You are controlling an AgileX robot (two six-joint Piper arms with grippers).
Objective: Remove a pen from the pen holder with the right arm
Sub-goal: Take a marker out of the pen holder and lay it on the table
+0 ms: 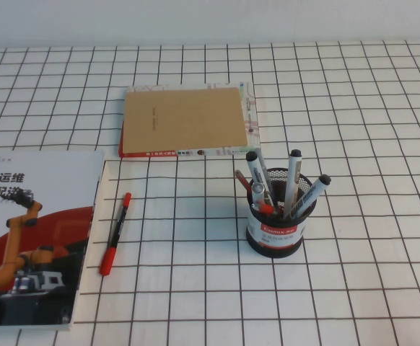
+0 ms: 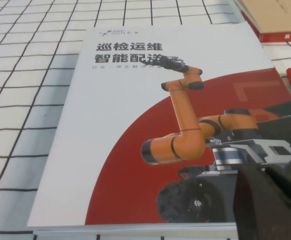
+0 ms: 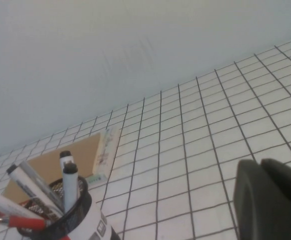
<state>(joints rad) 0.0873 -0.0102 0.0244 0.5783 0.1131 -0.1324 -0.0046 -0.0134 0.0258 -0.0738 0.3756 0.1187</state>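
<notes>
While the counter [image 1: 354, 288] is carrying the brochure [image 1: 37, 238] under the left hand [image 2: 273, 200], whose opening cannot be told, and the pen holder [image 1: 276, 220] with its pens [image 1: 291, 184] inside, the right hand [image 3: 270, 200] is hovering apart, closed and empty, leaving extraction pending.

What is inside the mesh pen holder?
The pen holder holds several black-capped grey markers and a red pen; their lower ends are hidden by its wall. The left gripper hangs over the brochure, right gripper, shut, near the holder.

L fingers [image 2: 258, 205], R fingers [image 3: 265, 200]: matte blk
</notes>
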